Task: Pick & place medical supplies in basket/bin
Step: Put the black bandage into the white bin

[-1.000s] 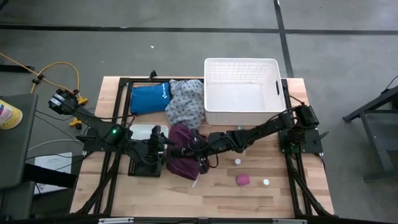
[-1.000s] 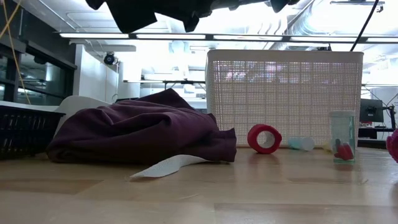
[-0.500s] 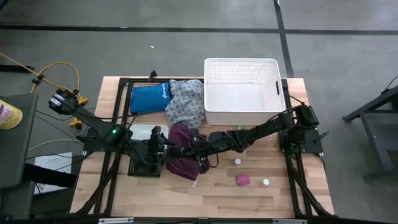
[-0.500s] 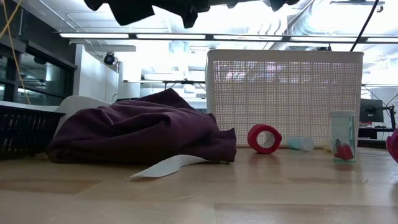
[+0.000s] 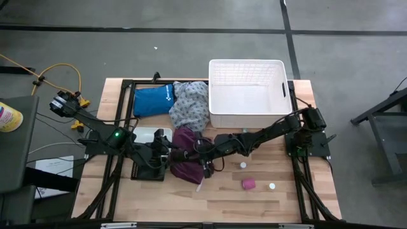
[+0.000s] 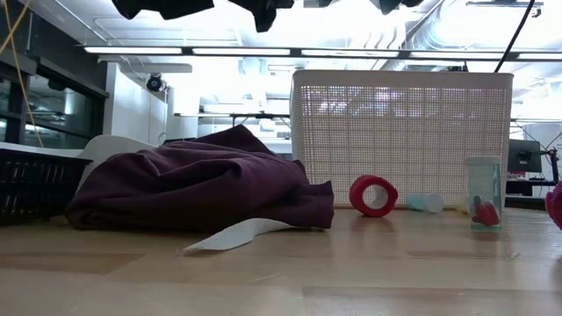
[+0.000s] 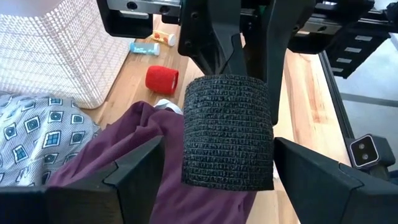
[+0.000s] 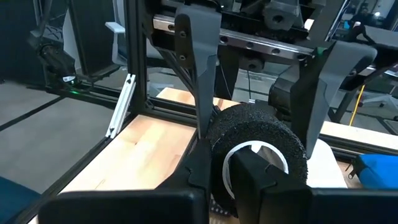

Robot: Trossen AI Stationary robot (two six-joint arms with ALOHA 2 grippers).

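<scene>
While held off the worktop (image 5: 254,203), the dark roll (image 7: 227,132) sits btwn both end effectors, above the maroon garment (image 5: 187,159) at approx worktop centre-left. Right end effector (image 8: 227,171) is pressed together on the roll's wall, one finger inside the core. Left end effector (image 7: 219,146) comes from the opposite side, fingers wide apart and set against the roll's two outer sides.

Taking the maroon garment as dial centre in the high view:
- grey-patterned garment (image 5: 191,105) at 12, touching it
- white lattice basket (image 5: 247,62) at 1
- blue pouch (image 5: 152,100) at 11
- black mesh crate (image 5: 147,170) at 9, just beside
- pink roll (image 5: 248,184) at 4, w/ small white round pieces (image 5: 242,165) near it
</scene>
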